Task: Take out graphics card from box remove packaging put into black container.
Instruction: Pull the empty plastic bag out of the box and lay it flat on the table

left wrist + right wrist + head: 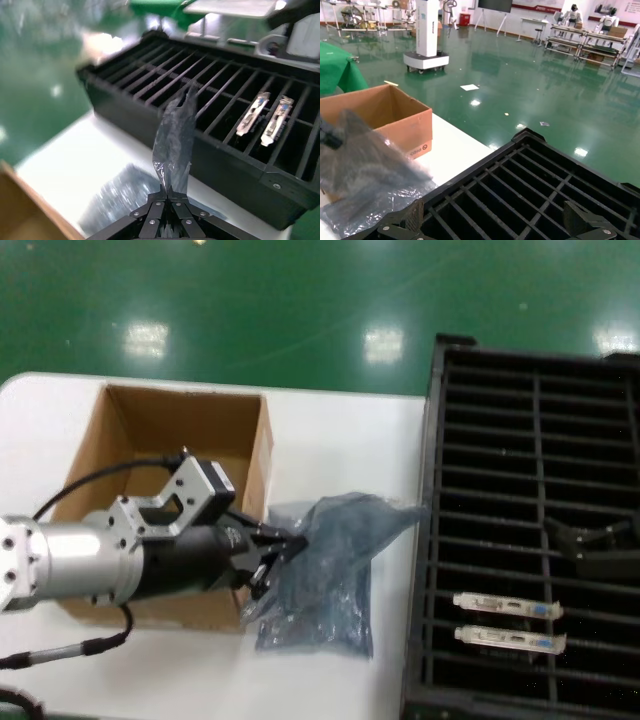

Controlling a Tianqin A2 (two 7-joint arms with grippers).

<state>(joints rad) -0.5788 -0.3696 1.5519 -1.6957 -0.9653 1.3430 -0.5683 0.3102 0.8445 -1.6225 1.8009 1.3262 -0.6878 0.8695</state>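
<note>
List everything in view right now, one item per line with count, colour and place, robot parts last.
Brown corrugated cardboard box: one, open-topped, on the table's left part.
Crinkly translucent grey-blue plastic packaging bags: two, one lying on the table between box and crate, one pinched and lifted.
Large black slatted plastic container: one, at the table's right.
Silver metal card brackets with blue ports: two, standing side by side in the container's near slots.
White table: one, under everything.
Green floor: beyond the table.
Left gripper: shut on one bag beside the box.
Right gripper: dark, above the container, open.
</note>
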